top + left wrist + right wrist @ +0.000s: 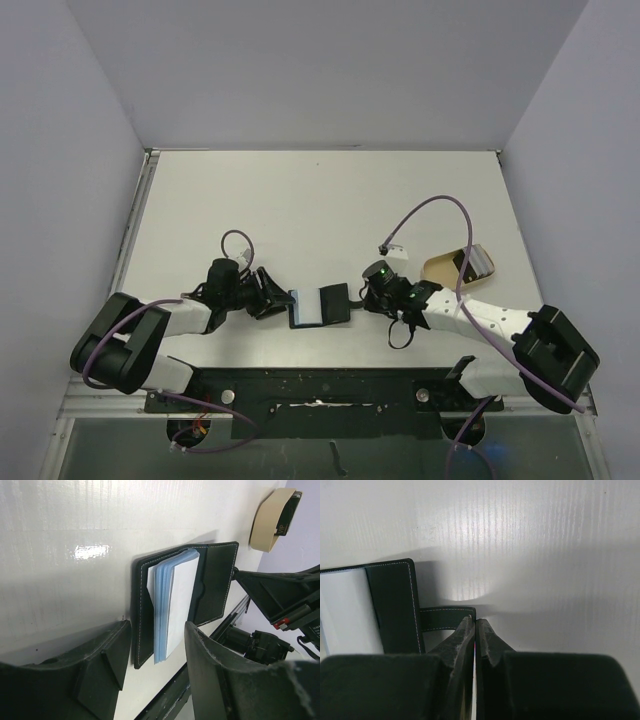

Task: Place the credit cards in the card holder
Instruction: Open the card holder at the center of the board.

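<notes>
The black card holder (335, 300) lies open on the table between my two grippers. A stack of pale blue and white card sleeves (172, 605) sits in it; the stack also shows in the top view (303, 300). My left gripper (280, 300) is open, with its fingers on either side of the holder's left end (157, 630). My right gripper (362, 295) is shut, and its tips (475, 621) sit at the end of the holder's snap tab (445, 617). The holder's right flap (395, 605) is beside it.
A tan shallow tray (440, 265) stands right of the right gripper with a grey card (480, 262) and a dark one in it; the tray also shows in the left wrist view (265, 522). A purple cable (440, 205) arcs over the right arm. The black base rail (320, 385) runs along the near edge.
</notes>
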Tool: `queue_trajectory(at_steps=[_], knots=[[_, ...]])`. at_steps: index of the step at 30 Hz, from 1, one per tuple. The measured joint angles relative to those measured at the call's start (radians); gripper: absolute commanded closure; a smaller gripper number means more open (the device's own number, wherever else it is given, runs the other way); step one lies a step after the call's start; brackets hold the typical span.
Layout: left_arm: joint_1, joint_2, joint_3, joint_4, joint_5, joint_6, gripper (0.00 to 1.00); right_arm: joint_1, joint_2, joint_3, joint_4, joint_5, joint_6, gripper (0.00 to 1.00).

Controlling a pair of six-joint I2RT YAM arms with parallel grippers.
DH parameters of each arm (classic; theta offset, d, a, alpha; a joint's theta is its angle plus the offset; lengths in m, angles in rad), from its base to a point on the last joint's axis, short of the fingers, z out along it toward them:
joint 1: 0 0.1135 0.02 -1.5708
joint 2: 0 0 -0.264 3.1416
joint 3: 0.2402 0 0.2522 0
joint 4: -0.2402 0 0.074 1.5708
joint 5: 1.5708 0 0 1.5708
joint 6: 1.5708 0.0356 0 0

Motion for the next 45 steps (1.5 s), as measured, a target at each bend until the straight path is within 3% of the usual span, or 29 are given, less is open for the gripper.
queue_trajectory(at_steps=[10,28,45], knots=[[0.000,0.005,0.000,0.005,0.000,0.000,0.55,-0.012,0.004,-0.031,0.008,0.002,0.008,1.00],[-0.033,0.106,-0.002,0.176,0.031,-0.057,0.61,-0.013,0.025,-0.050,0.044,-0.002,0.007,1.00],[-0.056,0.082,-0.040,0.348,0.064,-0.177,0.62,-0.013,0.037,-0.052,0.052,-0.002,0.008,1.00]])
